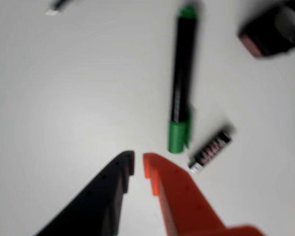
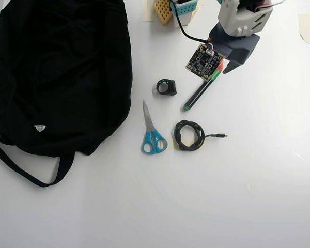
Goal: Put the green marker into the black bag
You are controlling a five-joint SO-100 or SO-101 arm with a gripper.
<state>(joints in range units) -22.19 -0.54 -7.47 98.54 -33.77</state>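
The green marker lies on the white table, its black barrel running up the wrist view with the bright green cap at the near end. My gripper hovers just left of and below that cap. Its black and orange fingers are almost together with nothing between them. In the overhead view the marker lies diagonally, its cap end under my gripper. The black bag lies at the left, well away from the marker, with a white label and thin straps.
A short black battery with pink print lies right of the cap. A small black object and blue-handled scissors lie between marker and bag, and a coiled black cable lies below the marker in the overhead view. Tape strips and a yellow and teal part sit at the table's top edge.
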